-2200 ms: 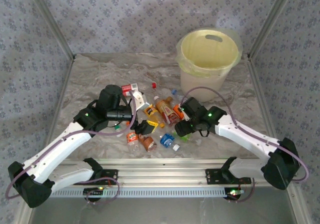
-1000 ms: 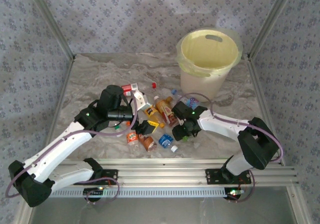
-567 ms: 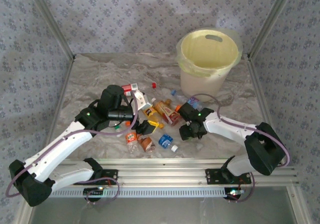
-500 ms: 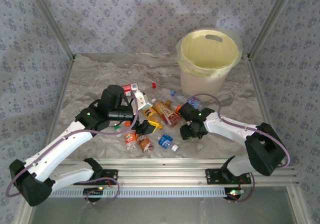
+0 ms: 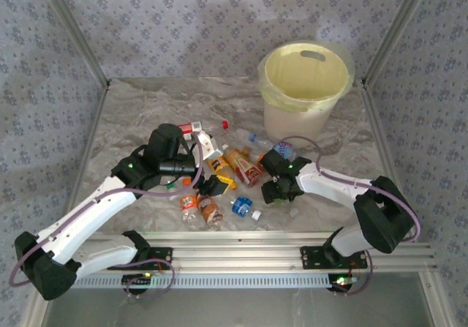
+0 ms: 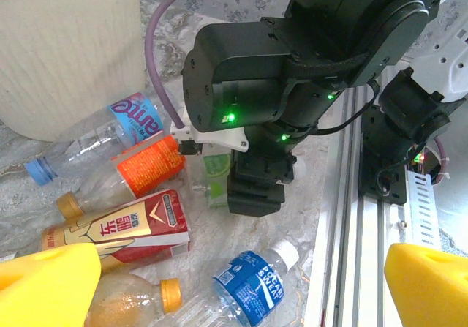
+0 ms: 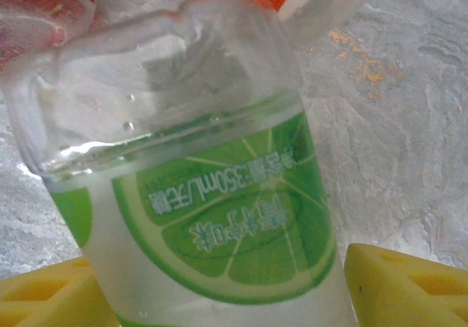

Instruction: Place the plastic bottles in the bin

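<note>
We saw the bottles (image 5: 245, 167) lying in a loose heap on the desk (image 5: 146, 115), between the two arms and on the near side of the bin (image 5: 289, 118). The bin stood upright at the far right, its bag folded over the rim.

The left gripper (image 6: 241, 268) hung wide open over the heap, its yellow fingers (image 6: 51, 283) well apart. A blue-labelled bottle (image 6: 245, 290) lay on the desk below the gap.

The right gripper (image 7: 223, 290) was down at a green-labelled bottle (image 7: 219, 217), with a yellow finger at each side of it. The fingers looked very close to the plastic, but we could not tell whether they were squeezing it or merely flanking it.

From the left wrist, that green bottle lay just beside an orange-labelled bottle (image 6: 142, 166), with a red-labelled bottle (image 6: 128, 228) near.
</note>
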You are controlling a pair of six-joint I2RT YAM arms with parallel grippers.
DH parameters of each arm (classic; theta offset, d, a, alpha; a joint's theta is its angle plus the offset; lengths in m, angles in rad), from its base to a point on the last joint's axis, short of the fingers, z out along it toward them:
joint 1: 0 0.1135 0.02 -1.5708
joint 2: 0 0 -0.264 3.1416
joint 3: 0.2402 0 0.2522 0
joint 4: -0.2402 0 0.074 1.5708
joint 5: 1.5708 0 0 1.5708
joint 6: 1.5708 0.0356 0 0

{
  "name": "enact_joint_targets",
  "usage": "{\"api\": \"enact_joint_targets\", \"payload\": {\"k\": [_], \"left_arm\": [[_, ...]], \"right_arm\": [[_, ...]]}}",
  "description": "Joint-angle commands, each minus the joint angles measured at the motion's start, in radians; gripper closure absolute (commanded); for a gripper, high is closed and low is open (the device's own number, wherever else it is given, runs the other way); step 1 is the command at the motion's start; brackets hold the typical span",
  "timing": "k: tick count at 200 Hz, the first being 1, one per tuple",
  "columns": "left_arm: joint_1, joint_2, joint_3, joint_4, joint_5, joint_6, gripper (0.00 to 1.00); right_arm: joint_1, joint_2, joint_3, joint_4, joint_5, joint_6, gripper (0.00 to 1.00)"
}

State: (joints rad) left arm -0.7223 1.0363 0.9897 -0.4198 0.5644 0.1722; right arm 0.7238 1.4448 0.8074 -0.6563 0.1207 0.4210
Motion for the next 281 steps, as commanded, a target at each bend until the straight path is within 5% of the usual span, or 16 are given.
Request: {"api": "enact_joint_targets", "payload": {"k": [1,78,183,281], "left_arm": [[-0.007,0.001,0.01,0.001,0.003,0.0,0.0],[-0.008,-0.002,0.01,0.003,0.003,-0.002,0.01],[-0.007,-0.015,0.005,0.026,-0.007,-0.019,0.0],[-0.007,-0.142,-0.097,0.207,-0.131,-0.129,0.0]], "right_arm": [[-0.006,0.018,0.009,0.011,0.017,-0.025,0.24],[-0.002,-0.004,0.015,-0.007,0.025,-0.062,0.36],[0.007,-0.24,0.03,-0.112,0.014,-0.028,0.4],[-0.031,-0.354,0.321,-0.124,-0.042,-0.118,0.41]]}}
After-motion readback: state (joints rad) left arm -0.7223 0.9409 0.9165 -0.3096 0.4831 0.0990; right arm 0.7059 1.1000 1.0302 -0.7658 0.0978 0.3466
